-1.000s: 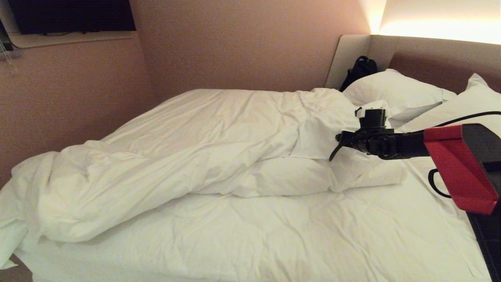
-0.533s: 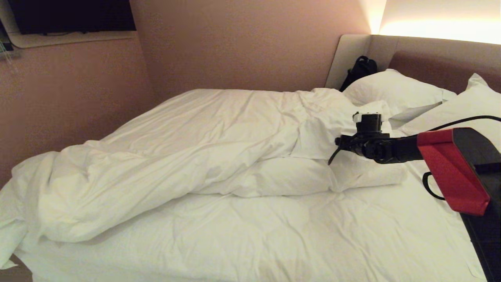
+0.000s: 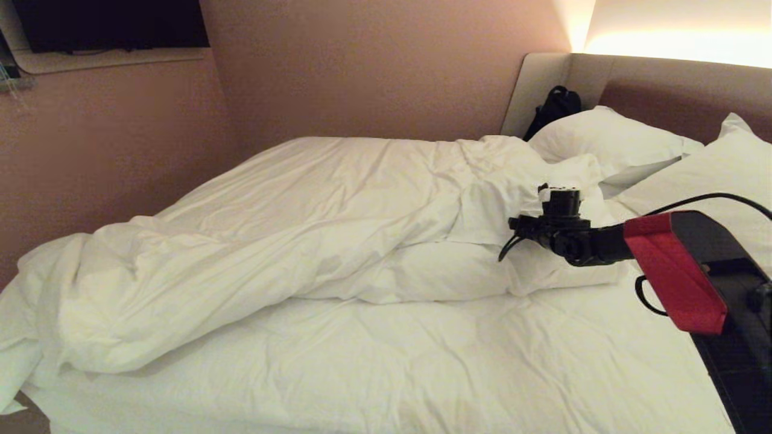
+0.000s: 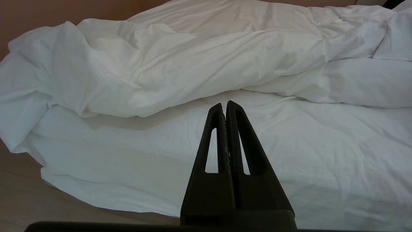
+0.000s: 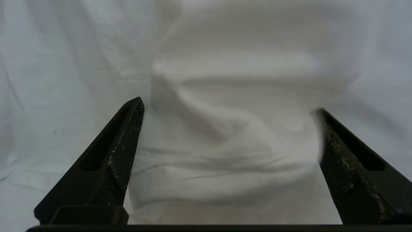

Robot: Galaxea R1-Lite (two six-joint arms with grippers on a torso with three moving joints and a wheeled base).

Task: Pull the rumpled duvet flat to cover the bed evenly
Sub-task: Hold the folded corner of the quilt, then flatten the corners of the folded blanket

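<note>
- The duvet is seen bunched across the middle and upper left of the head view, heaped in a thick roll that runs from the lower left edge toward the centre right.
- The lower half of the bed is left uncovered by it; only creased white sheet is shown there.
- The duvet's left end is draped over the bed's edge at the far left of the frame, where its lower part is cut off.
- The right hand is seen from behind in the right wrist view, its two black fingers spread wide apart with a puffed white fold lying between them; whether the tips touch the cloth cannot be made out.
- In the head view that hand is largely hidden by its own black wrist at centre right, over the duvet's folded end just below the pillows.
- The red-and-black forearm is cut off by the right edge of the frame.
- The left hand is shown only in the left wrist view, fingers pressed together on nothing, held off the near edge of the bed with floor visible at lower left.
- A dark bag is partly hidden behind the far pillow, against the headboard.
- A dark screen is cut off at the upper left corner.
</note>
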